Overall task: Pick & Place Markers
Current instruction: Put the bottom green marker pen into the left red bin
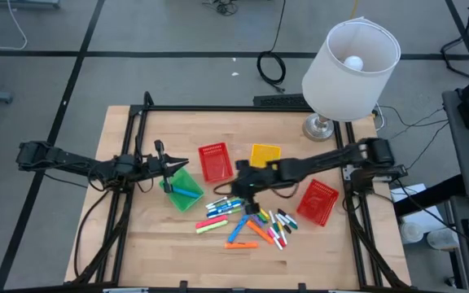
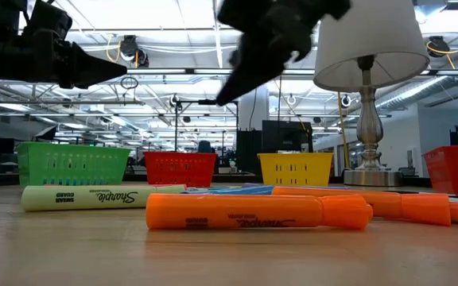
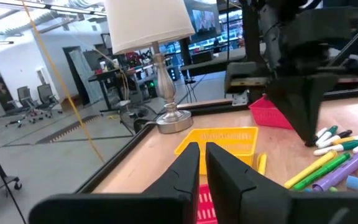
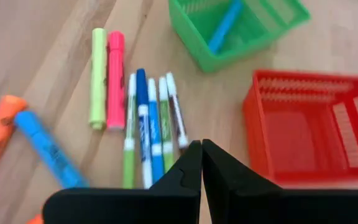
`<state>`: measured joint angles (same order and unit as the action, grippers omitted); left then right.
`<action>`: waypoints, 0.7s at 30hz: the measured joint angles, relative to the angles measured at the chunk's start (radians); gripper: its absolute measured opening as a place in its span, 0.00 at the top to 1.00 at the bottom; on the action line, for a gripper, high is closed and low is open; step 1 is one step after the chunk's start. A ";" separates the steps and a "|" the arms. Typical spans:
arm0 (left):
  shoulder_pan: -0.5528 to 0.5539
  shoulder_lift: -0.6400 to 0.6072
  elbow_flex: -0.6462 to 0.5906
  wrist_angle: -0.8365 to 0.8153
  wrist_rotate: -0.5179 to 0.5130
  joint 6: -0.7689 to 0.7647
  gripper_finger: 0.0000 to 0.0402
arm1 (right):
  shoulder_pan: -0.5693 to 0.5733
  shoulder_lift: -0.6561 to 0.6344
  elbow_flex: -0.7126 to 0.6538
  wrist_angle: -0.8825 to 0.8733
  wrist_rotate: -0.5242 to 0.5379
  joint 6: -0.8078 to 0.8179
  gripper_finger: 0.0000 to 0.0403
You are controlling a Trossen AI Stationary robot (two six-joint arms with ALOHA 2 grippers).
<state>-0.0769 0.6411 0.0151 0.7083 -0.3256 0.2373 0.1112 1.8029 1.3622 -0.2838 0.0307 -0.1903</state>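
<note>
Low view: yellow marker [image 2: 102,196] reads "Sharpie", lying on desk [image 2: 229,254] w/ orange marker [image 2: 257,212] in front. Left pincer [image 1: 172,166] above green basket [image 1: 184,189], tips nearly together, empty. Right pincer [image 1: 238,192] together over marker pile [image 1: 247,220].

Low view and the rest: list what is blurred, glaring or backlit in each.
Low view: the orange marker lies sharp in front, the arms overhead are dark silhouettes against bright ceiling lights, and the table foreground is soft. Right wrist view: the red basket and green basket look smeared. High view: the lamp bulb glares white. Left wrist view: the right arm is blurred.
</note>
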 joint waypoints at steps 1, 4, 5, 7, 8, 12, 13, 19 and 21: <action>0.000 0.000 0.000 0.000 0.000 0.001 0.91 | -0.008 0.032 0.037 -0.014 -0.040 -0.012 1.00; 0.000 0.000 0.000 0.005 -0.010 0.036 0.91 | -0.025 0.117 0.102 -0.036 -0.189 -0.033 1.00; 0.000 0.000 0.000 0.005 -0.019 0.049 0.91 | -0.026 0.138 0.105 -0.035 -0.193 -0.036 1.00; 0.000 -0.001 0.000 0.005 -0.040 0.048 0.91 | -0.021 0.174 0.105 -0.041 -0.183 -0.060 1.00; 0.000 -0.001 0.000 0.005 -0.048 0.042 0.91 | -0.017 0.184 0.105 -0.046 -0.181 -0.067 1.00; 0.000 -0.001 0.000 0.004 -0.055 0.030 0.91 | 0.011 0.195 0.106 -0.057 -0.191 -0.062 1.00; 0.000 -0.001 0.000 0.003 -0.055 0.022 0.91 | 0.019 0.199 0.106 -0.058 -0.198 -0.067 1.00; 0.000 -0.001 0.000 -0.001 -0.053 0.005 0.91 | 0.060 0.202 0.106 -0.043 -0.230 -0.075 0.95; 0.000 -0.001 0.000 -0.001 -0.053 -0.004 0.91 | 0.072 0.205 0.106 -0.044 -0.163 -0.057 0.91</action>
<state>-0.0769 0.6403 0.0151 0.7074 -0.3782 0.2334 0.1828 2.0083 1.4678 -0.3277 -0.1324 -0.2478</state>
